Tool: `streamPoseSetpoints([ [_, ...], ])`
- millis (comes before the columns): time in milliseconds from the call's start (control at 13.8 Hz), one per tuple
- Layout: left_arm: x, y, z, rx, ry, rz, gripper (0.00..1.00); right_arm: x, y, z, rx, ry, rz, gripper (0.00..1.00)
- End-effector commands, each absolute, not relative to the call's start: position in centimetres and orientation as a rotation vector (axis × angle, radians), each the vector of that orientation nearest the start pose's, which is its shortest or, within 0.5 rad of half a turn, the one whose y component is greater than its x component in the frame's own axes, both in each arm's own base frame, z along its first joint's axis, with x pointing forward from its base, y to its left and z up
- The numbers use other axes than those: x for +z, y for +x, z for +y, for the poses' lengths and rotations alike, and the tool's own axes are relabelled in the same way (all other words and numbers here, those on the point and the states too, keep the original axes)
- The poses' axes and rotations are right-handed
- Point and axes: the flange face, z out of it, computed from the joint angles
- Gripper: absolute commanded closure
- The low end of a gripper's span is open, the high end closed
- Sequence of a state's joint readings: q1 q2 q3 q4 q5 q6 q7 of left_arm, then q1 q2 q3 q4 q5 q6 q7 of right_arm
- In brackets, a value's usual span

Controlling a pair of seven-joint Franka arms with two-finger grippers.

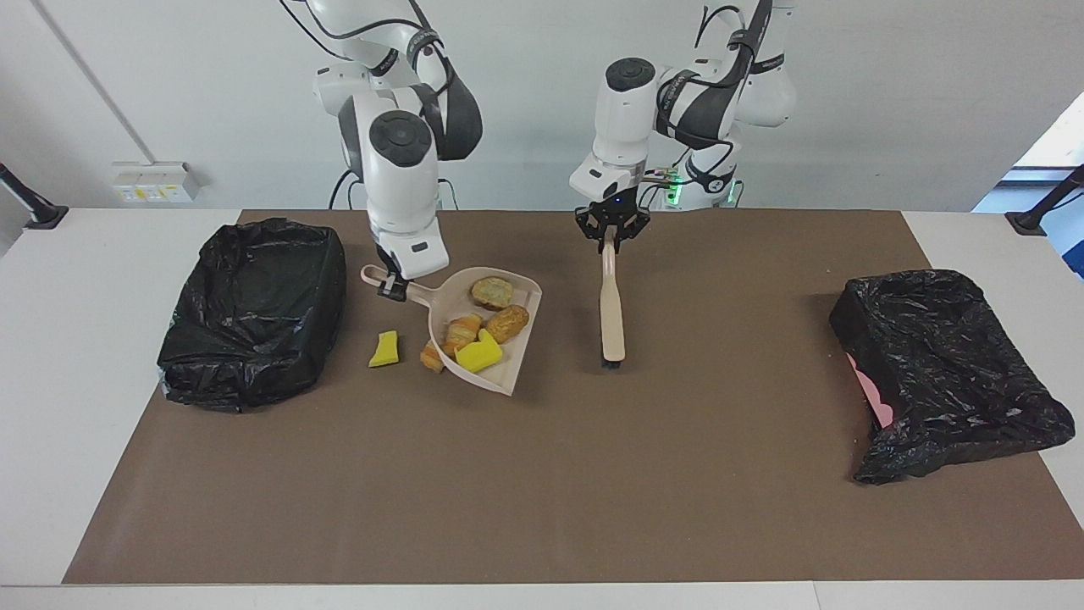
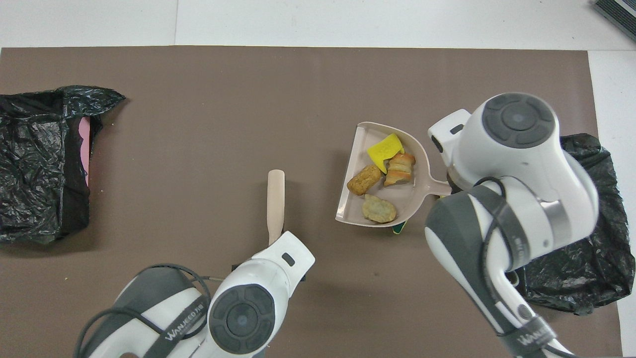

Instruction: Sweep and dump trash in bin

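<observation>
My right gripper is shut on the handle of the beige dustpan, holding it over the mat beside the black-bagged bin at the right arm's end. In the pan lie several pieces of trash: a yellow sponge bit, a bread-like piece and two tan lumps. A yellow sponge bit lies on the mat between pan and bin. An orange piece and a green-backed sponge peek from under the pan. My left gripper is shut on the beige brush, which hangs bristles-down.
A second black-bagged bin with a pink edge sits at the left arm's end of the brown mat. In the overhead view the right arm covers part of the bin at its end.
</observation>
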State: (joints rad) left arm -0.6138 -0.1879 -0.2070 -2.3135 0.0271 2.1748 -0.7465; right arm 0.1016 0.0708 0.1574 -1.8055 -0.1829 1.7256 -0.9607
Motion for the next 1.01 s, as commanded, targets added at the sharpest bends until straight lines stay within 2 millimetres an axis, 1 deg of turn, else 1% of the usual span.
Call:
streamPoseSetpoints([
  [0, 42.2, 27.5, -35.8, -0.215, -3.142, 0.106, 1.00, 54.3, 53.7, 6.6, 0.273, -2.640, -1.885, 1.00],
  [72, 42.1, 25.8, -36.5, -0.224, -3.151, 0.084, 1.00, 55.6, 53.1, 4.1, 0.273, -2.632, -1.895, 1.00],
  [144, 41.9, 24.5, -37.3, -0.222, -3.153, 0.084, 1.00, 56.5, 52.6, 1.2, 0.287, -2.614, -1.905, 1.00],
  [217, 41.4, 23.1, -37.9, -0.216, -3.146, 0.078, 1.00, 56.8, 52.1, -2.2, 0.310, -2.571, -1.927, 1.00],
  [289, 41.0, 21.5, -38.6, -0.216, -3.138, 0.076, 1.00, 56.8, 51.8, -5.9, 0.319, -2.522, -1.958, 1.00],
  [361, 40.4, 20.3, -38.9, -0.218, -3.129, 0.084, 1.00, 56.9, 51.2, -9.8, 0.312, -2.497, -1.972, 1.00],
  [433, 39.7, 19.1, -39.2, -0.213, -3.118, 0.107, 1.00, 57.1, 50.4, -13.0, 0.312, -2.487, -1.982, 1.00],
  [506, 39.1, 18.5, -39.2, -0.206, -3.113, 0.095, 1.00, 57.1, 49.2, -15.9, 0.328, -2.497, -1.975, 1.00],
  [578, 38.6, 17.9, -39.5, -0.211, -3.122, 0.112, 1.00, 56.8, 47.6, -18.2, 0.352, -2.518, -1.975, 1.00],
  [650, 38.2, 17.9, -39.5, -0.218, -3.136, 0.111, 1.00, 56.7, 46.2, -20.0, 0.408, -2.543, -2.011, 1.00],
  [722, 37.9, 17.9, -39.5, -0.212, -3.134, 0.109, 1.00, 55.8, 45.4, -21.4, 0.464, -2.531, -2.044, 1.00],
  [794, 37.5, 17.9, -39.5, -0.201, -3.128, 0.108, 1.00, 54.9, 45.1, -22.9, 0.501, -2.512, -2.091, 1.00],
  [867, 37.3, 18.0, -39.5, -0.185, -3.130, 0.090, 1.00, 53.5, 44.9, -23.5, 0.572, -2.467, -2.174, 1.00],
  [939, 37.2, 18.0, -39.5, -0.172, -3.130, 0.100, 1.00, 53.1, 44.5, -23.5, 0.646, -2.445, -2.212, 1.00],
])
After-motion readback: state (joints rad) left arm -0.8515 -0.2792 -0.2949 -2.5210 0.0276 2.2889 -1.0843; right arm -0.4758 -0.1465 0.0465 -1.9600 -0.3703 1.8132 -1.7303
